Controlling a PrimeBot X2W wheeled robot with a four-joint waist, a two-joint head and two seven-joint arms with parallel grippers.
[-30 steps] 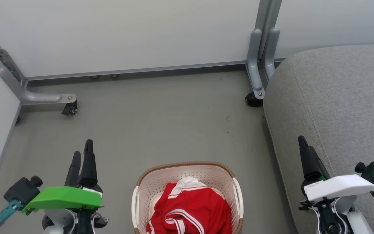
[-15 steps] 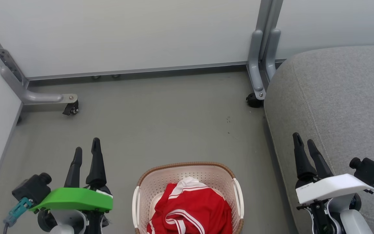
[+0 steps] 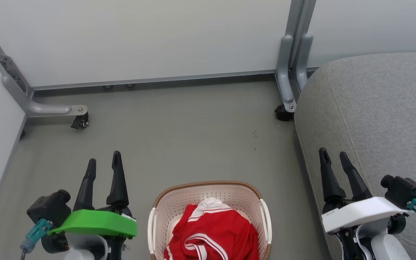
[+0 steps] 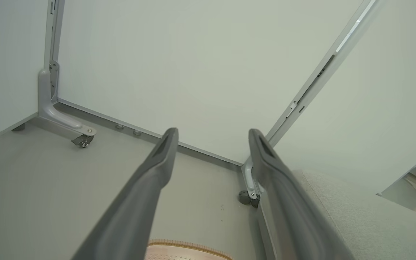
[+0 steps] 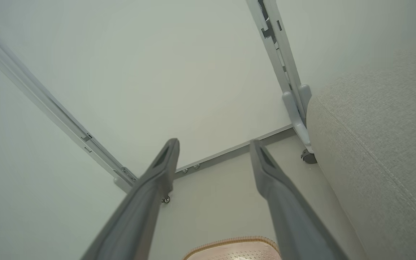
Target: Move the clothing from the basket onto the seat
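Observation:
The red clothing (image 3: 211, 233) with white stripes lies bunched in the cream basket (image 3: 242, 196), which stands on the floor at the bottom middle of the head view. The basket's brown rim (image 4: 190, 247) also peeks in at the bottom of the left wrist view, and the same rim (image 5: 229, 242) in the right wrist view. The grey seat (image 3: 377, 115) fills the right side. My left gripper (image 3: 104, 159) hovers open to the left of the basket, holding nothing. My right gripper (image 3: 333, 154) is open at the seat's left edge, also holding nothing.
White partition panels (image 3: 139, 36) close off the back and left. Their grey metal feet carry castors, one castor (image 3: 81, 122) at the left and another castor (image 3: 282, 112) beside the seat's far corner. Grey floor (image 3: 179, 137) stretches between basket and panels.
Both grippers have turned so their two fingers now show side by side. The left one shifted right in the head view, the right one slightly left. Basket and clothing are unmoved.

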